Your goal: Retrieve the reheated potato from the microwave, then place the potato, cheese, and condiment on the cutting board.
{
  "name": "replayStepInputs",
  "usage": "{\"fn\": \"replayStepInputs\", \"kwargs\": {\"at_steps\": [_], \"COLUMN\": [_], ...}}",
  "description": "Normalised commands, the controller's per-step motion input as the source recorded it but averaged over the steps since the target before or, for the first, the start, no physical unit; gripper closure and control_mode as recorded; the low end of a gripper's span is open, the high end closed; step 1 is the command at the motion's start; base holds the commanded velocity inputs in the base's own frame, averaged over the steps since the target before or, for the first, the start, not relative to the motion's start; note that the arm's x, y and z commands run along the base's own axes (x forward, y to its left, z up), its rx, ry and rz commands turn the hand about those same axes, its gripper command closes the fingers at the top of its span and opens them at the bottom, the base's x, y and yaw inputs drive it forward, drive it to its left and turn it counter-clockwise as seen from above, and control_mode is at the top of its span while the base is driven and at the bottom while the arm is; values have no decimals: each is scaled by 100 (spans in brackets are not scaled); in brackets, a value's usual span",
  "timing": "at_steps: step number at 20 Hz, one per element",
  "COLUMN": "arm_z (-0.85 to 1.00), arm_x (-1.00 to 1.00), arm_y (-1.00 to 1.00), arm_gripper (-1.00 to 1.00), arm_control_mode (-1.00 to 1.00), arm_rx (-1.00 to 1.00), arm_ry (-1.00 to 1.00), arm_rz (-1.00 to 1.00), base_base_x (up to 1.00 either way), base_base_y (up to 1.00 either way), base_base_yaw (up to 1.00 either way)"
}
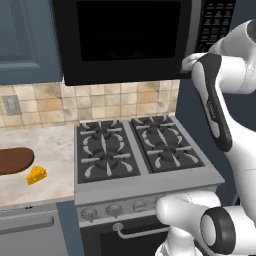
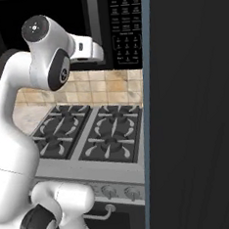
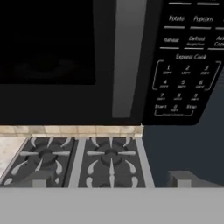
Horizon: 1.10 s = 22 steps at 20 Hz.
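**Operator:** Left base view gives me the counter left of the stove: the flat dark brown oval cutting board lies at the picture's left edge, cut off by it, its long axis running left to right along the counter. The small yellow-orange cheese wedge sits on the beige counter just in front of the board's right end, apart from it, its thin end pointing toward the stove.

**Colleague:** And the right base view?

**Operator:** That one looks from the other side. I see the large black microwave with its keypad of white-marked buttons, the grey four-burner gas stove below it, and a tall dark panel filling the right side.

**Colleague:** Where is the hand?

**Operator:** The white arm is raised, with the hand up in front of the microwave's lower right corner. In the hand view I see the door closed, its long grey vertical handle standing upright between the dark glass and the keypad. I cannot see into the oven through the glass.

**Colleague:** Gripper?

**Operator:** The two fingertips rise well apart at the bottom of the hand view, so the gripper is spread wide with nothing between its fingers. It hovers above the stove burners, short of the handle.
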Motion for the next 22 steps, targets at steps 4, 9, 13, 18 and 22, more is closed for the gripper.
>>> {"fn": "replayStepInputs", "kwargs": {"at_steps": [4,9,13,18,22], "arm_z": [34,31,22,3,-2], "arm_x": [22,27,34,27,20], "arm_y": [-10,-2,-3,-14,-15], "arm_gripper": [-100,-100,-100,-100,-100], "arm_control_mode": [-100,-100,-100,-100,-100], "arm_rx": [6,1,0,0,0], "arm_ry": [0,0,0,-1,-2], "arm_rz": [0,0,0,0,0], "base_base_x": [0,0,0,0,0], "base_base_y": [0,0,0,0,0], "base_base_yaw": [0,0,0,0,0]}}
